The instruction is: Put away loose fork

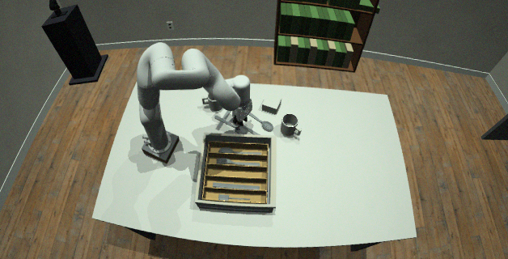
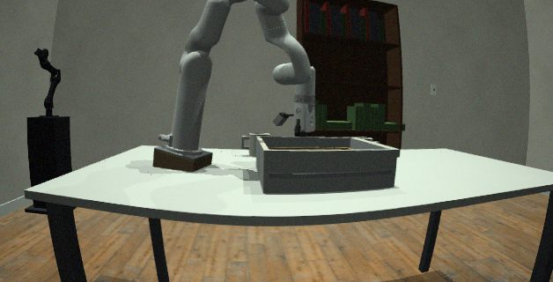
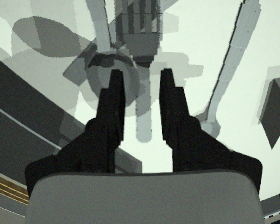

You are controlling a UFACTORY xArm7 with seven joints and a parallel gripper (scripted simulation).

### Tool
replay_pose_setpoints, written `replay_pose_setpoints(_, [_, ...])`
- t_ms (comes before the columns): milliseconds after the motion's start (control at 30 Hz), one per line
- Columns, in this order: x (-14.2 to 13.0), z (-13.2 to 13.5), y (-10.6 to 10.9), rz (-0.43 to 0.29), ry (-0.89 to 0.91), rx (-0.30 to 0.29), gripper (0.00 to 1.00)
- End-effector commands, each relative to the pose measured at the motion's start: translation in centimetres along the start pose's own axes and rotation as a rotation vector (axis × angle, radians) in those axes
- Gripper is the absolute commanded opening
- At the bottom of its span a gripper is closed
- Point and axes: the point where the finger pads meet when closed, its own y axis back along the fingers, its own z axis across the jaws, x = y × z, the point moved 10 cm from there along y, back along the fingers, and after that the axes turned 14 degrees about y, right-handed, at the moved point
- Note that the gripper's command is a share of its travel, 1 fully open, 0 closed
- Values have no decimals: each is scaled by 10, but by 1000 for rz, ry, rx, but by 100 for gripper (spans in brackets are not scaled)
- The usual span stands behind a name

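The loose grey fork (image 3: 136, 10) (image 1: 225, 121) lies flat on the white table behind the tray. In the wrist view its tines point away and its handle runs back between my fingers. My gripper (image 3: 141, 84) (image 1: 239, 125) (image 2: 302, 132) points straight down over the fork's handle. Its fingers stand partly apart on either side of the handle with a gap, gripping nothing. The cutlery tray (image 1: 272, 175) (image 2: 326, 168) has several slots. A fork-like piece (image 1: 239, 161) lies in the second slot from the back. The tray's wall hides the fork in the exterior view.
A spoon (image 1: 262, 123) (image 3: 233, 50) lies just right of the fork. A dark mug (image 1: 289, 125), a small white box (image 1: 272, 106) and a second mug (image 1: 212, 103) stand nearby. A shadow (image 1: 196, 166) lies on the table by the tray's left side. The arm's base (image 1: 159, 146) is at the left.
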Motion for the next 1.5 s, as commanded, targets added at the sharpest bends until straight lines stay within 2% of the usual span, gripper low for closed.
replay_pose_setpoints(0, [-1, 1, -2, -3, 0, -3, 28])
replay_pose_setpoints(1467, [-2, 2, -7, -3, 0, -3, 28])
